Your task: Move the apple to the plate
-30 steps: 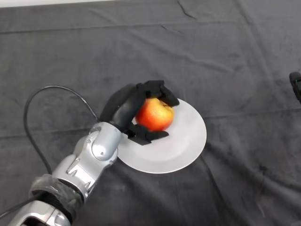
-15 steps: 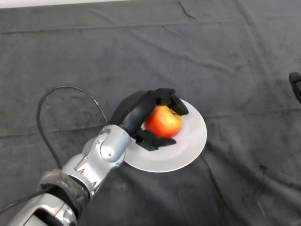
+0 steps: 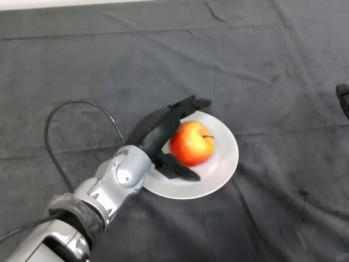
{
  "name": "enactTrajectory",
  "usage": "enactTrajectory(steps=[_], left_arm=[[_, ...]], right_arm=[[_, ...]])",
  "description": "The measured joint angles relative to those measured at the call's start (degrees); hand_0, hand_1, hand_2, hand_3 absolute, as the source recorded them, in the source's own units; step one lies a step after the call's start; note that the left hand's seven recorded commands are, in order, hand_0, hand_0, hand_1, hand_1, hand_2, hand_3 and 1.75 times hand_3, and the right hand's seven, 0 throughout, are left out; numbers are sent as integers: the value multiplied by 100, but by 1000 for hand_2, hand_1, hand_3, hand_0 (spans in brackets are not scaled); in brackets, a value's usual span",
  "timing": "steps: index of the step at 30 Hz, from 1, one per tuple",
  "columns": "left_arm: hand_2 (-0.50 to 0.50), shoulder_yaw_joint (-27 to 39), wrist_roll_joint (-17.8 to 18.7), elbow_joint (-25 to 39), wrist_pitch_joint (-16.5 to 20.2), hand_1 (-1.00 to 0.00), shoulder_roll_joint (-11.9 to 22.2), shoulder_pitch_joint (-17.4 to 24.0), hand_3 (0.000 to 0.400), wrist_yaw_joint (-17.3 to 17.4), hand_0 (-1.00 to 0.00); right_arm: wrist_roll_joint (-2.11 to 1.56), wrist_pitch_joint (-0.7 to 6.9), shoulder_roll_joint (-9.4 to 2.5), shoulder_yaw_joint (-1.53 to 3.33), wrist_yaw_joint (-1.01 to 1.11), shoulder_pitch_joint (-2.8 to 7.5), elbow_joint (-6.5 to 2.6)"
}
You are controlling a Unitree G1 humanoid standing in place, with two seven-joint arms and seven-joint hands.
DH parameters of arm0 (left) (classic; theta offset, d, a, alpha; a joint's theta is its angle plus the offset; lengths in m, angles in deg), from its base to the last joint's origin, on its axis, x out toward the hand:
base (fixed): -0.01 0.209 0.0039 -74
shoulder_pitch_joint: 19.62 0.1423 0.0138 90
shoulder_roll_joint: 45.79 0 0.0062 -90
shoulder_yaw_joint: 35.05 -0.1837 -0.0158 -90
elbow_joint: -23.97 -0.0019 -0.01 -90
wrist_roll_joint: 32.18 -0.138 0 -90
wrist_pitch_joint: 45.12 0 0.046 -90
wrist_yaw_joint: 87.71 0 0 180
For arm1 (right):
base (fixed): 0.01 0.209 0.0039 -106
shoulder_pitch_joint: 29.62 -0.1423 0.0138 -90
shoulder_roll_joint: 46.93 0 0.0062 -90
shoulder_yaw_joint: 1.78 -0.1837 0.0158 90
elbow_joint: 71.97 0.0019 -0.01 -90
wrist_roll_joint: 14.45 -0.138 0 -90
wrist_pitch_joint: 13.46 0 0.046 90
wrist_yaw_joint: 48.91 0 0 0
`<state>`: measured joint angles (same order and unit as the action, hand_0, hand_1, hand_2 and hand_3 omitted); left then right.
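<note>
A red and yellow apple sits on the white plate near the middle of the table, stem side toward the right. My left hand is at the apple's left side, over the plate's left rim. Its fingers are straightened out above and behind the apple, and the thumb lies on the plate in front of it. The hand is open and no longer wraps the apple; whether a finger still touches it I cannot tell.
A dark cloth covers the whole table. A dark object shows at the right edge of the view.
The hand carried the apple a little to the right onto the plate, then its fingers uncurled and let the apple go. The apple now rests on the plate.
</note>
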<state>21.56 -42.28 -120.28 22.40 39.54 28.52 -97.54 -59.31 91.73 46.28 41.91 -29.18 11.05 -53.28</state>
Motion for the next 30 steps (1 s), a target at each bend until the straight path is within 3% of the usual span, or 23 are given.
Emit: enactTrajectory(steps=[4, 9, 17, 30], left_arm=[[0, 48, 95, 20, 6, 0, 96, 1, 0, 88, 0], [0, 221, 232, 375, 7, 0, 486, 10, 0, 322, 0], [0, 825, 491, 914, 5, 0, 1060, 15, 0, 414, 0], [0, 1449, 521, 1019, 67, 0, 1370, 348, 0, 294, 0]], right_arm=[[0, 0, 0, 0, 0, 0, 0], [-1, 0, 1, 0, -1, 0, 0], [-1, 0, 1, 0, -3, 0, 0], [-3, 0, 0, 1, -4, 0, 0]])
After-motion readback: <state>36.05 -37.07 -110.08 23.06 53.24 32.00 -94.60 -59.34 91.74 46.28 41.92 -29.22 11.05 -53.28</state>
